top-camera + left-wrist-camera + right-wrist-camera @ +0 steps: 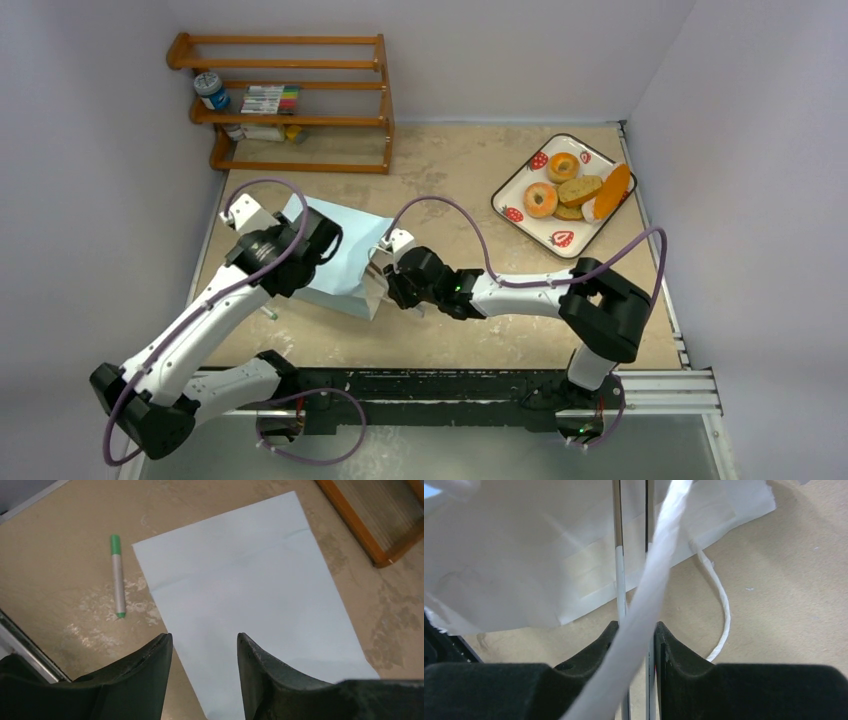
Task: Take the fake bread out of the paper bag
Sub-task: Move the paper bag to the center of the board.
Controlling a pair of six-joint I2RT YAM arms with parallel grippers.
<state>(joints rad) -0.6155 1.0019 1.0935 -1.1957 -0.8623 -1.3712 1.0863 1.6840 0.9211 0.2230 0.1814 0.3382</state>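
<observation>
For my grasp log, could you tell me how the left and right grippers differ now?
The left gripper is open and empty; the right gripper is shut on a pair of tongs. The left gripper hovers over the flat blue side of the paper bag; the right gripper sits at its mouth. Neither holds fake bread.

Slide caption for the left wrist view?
Open left gripper hovers over the flat paper bag; a green marker lies beside it.
</observation>
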